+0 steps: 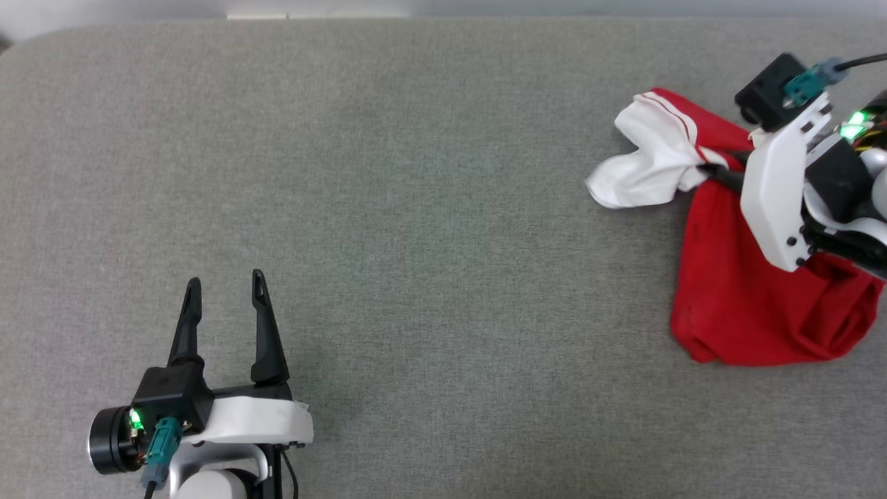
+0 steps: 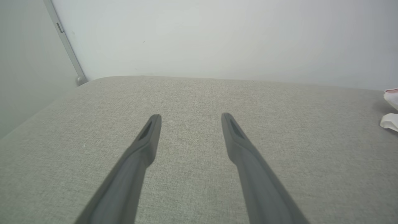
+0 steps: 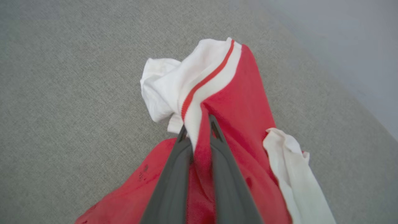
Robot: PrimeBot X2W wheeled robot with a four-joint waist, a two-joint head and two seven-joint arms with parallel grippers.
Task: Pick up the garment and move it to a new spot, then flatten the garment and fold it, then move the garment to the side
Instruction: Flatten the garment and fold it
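**Red T-shirt [image 1: 755,305] pinched in the right claw [image 1: 705,168]: pick-up step in hand**

Judging by the grip, the first step is under way: taking the shirt up to carry it to a new spot. Flattening, folding and the move aside are not yet done.

The right claw [image 3: 198,127] is almost shut. A bunch of red cloth and striped sleeve edge is squeezed between its dark fingers near the tips. One white sleeve [image 1: 644,159] spills out beyond the fingertips. The crumpled red body trails back beneath the wrist and seems to rest on the grey fabric surface [image 1: 416,208]. In the right wrist view a second white sleeve [image 3: 292,161] hangs just beside the fingers.

The right arm reaches in from the robot's right side. Its fingers point across the surface toward the robot's left.

The left claw [image 1: 226,277] sits well apart from the shirt. Its fingers are spread wide and hold nothing, and they point forward over bare surface [image 2: 191,115]. A scrap of white sleeve [image 2: 390,121] shows far off to its right.

The next move probably calls for a lift high enough to free the red body. The shirt then has to be carried out ahead of the right fingertips to open surface. The hold is on a small bunch, so the loose cloth may drag or slip.
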